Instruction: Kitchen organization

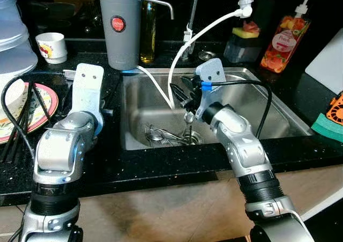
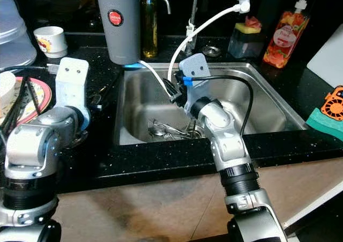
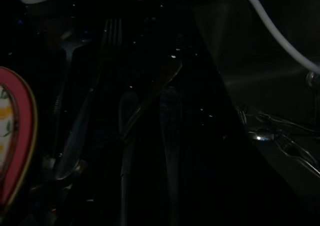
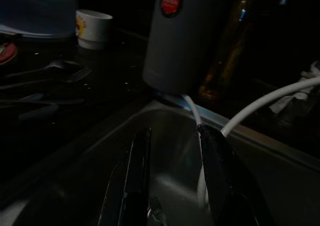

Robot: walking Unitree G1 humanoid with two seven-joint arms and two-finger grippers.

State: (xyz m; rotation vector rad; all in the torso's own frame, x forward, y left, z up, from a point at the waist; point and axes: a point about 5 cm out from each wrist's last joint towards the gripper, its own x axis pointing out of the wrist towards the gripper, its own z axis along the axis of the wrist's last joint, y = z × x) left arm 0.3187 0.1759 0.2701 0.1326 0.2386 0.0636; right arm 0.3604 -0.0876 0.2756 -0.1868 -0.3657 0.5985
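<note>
brushed steel sink, glossy counter — speckled

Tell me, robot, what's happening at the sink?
Right gripper open, above cutlery in sink. Left gripper over countertop. White hose close beside right gripper.

Soap bottle back right of counter — sponge right edge, oil bottle beside grey dispenser.

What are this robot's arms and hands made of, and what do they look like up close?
Both arms are jointed silver metal segments with black ribbed collars near the base. The left arm ends in a pale grey flat wrist plate with two small dark dots. The right arm has a similar plate, a blue clip and a black cable looping along it. The right gripper has two long, narrow black fingers.
</note>
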